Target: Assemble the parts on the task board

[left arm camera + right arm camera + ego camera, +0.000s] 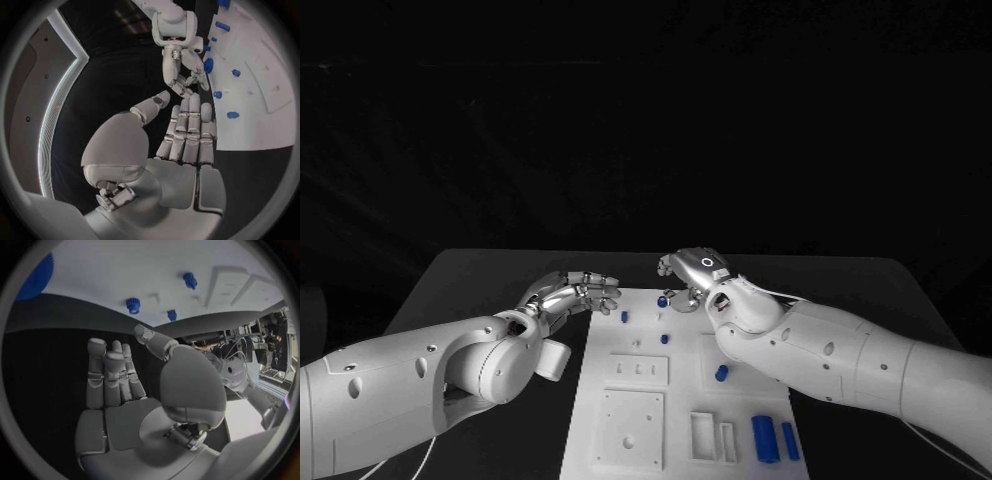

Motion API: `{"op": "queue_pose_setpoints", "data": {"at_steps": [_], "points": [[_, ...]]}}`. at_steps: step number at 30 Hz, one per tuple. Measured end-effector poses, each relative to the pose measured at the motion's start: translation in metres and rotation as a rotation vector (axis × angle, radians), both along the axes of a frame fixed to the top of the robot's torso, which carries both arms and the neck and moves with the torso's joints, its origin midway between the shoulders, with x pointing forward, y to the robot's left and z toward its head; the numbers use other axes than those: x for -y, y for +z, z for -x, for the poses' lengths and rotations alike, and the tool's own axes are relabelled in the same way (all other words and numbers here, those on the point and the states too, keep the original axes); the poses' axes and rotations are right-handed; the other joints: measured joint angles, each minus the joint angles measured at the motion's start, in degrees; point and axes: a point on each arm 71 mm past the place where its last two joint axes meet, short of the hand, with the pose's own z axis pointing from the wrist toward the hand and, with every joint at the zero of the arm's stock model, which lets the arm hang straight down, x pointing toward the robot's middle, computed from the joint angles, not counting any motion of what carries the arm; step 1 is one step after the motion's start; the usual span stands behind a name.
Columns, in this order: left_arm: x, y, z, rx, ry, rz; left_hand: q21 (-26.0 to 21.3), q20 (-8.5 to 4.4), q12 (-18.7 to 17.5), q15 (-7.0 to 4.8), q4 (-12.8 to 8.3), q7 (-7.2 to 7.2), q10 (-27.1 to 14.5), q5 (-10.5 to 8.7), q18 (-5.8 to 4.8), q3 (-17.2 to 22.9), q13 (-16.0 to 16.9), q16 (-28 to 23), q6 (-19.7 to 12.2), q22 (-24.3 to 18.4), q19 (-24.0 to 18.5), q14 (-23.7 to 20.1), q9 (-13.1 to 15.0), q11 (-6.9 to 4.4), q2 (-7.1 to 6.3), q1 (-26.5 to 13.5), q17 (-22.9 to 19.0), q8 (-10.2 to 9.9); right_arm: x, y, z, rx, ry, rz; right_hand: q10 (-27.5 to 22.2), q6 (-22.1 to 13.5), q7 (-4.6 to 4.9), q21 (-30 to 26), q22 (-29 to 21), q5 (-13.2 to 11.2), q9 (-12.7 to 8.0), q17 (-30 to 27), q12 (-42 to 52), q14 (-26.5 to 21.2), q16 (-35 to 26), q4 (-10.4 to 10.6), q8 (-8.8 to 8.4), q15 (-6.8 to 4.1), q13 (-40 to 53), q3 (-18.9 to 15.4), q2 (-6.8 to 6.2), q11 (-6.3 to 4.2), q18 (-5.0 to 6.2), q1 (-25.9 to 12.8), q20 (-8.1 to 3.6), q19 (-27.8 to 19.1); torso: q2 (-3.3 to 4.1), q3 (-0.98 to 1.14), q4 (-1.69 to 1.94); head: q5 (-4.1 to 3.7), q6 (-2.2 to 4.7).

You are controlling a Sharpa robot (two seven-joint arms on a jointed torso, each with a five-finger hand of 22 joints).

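Two hands hover at the far end of the task board (678,400); the left hand (577,294) by its left edge, the right hand (692,278) above it; both empty, fingers extended and slightly apart; blue parts (764,438) lie scattered on the board.

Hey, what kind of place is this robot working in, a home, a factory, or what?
Most likely a robotics lab or test cell, not a home. A white task board with small blue parts lies on a black table against a dark backdrop, and cluttered equipment stands nearby.
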Motion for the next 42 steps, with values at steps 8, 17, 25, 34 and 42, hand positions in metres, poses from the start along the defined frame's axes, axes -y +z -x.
{"op": "queue_pose_setpoints", "data": {"at_steps": [8,17,25,34,42], "points": [[-0.009,0.0,-0.003,0.004,0.023,-0.007,0.0,0.19,0.0,0.0,0.0,0.0,0.0,0.0,0.0,0.0,0.0,0.0,0.0,0.0,-0.19,0.0,0.06,0.0,0.0,0.0,0.08,0.0,0.044,0.026,0.009,-0.01,-0.023,-0.065,3.31,0.26,-0.25,0.0,0.0,0.66,-0.07,-0.2,1.52,-0.08,0.58,0.62,0.0,-0.76,0.57,-1.41,0.24,-1.27,0.0,-0.69,-0.14,0.36,-0.25,0.14,-0.55,-0.06,0.47],[-0.015,0.0,-0.005,0.009,0.037,-0.014,0.23,0.19,0.0,0.0,0.0,0.0,0.65,0.0,-0.02,0.0,0.13,0.0,0.0,0.01,-0.19,0.0,0.31,-0.21,0.0,0.0,0.2,0.0,0.093,0.026,0.008,-0.081,-0.093,-0.071,5.55,0.4,-0.39,0.0,0.04,1.57,-0.05,-0.33,3.84,0.11,0.81,1.19,0.0,-2.33,2.61,-3.26,-0.12,-2.66,-0.02,-1.69,-0.35,0.52,-0.83,0.39,-1.41,0.15,0.53],[-0.016,0.0,-0.005,0.015,0.038,-0.019,0.23,0.19,0.0,0.0,0.0,-0.21,0.65,0.0,-0.03,0.0,0.18,0.0,0.21,0.01,-0.19,0.0,0.36,-0.2,0.0,0.0,0.27,0.0,0.113,0.02,0.004,-0.141,-0.127,-0.036,6.58,0.66,-1.69,0.82,0.04,1.66,0.39,-0.16,9.85,0.93,1.84,1.73,0.33,-4.05,10.61,-6.01,-0.06,-3.7,0.03,-2.2,-0.86,0.82,-1.04,0.63,-1.72,0.09,0.46],[-0.017,0.0,-0.005,0.02,0.037,-0.02,0.45,-0.02,0.0,0.0,0.0,-0.21,0.64,0.0,-0.16,0.0,0.18,0.0,0.21,0.01,-0.41,0.0,0.38,-0.2,0.0,0.0,0.32,0.0,0.12,0.009,-0.003,-0.22,-0.151,-0.019,5.71,-0.16,-2.88,3.12,0.04,6.22,0.5,2.37,45.75,0.2,4.69,0.83,-0.73,-6.37,55.39,-11.61,0.24,-6.89,1.35,-4.32,-1.76,1.57,-1.06,0.61,-1.75,-0.21,0.42],[-0.016,0.0,-0.005,0.022,0.035,-0.02,0.45,-0.02,0.0,0.0,0.0,-0.2,0.64,0.0,-0.2,0.0,0.17,0.0,0.21,-0.04,-0.41,0.0,0.4,-0.2,0.0,0.0,0.32,0.0,0.117,-0.008,-0.007,-0.276,-0.162,-0.003,2.94,-1.87,-1.82,6.29,0.03,6.98,-0.26,5.67,55.62,-0.82,6.86,0.77,-2.2,-5.38,64.08,-12.61,0.69,-6.02,1.26,-5.23,-2.41,1.39,-1.02,0.56,-1.65,-0.58,0.23]]}}
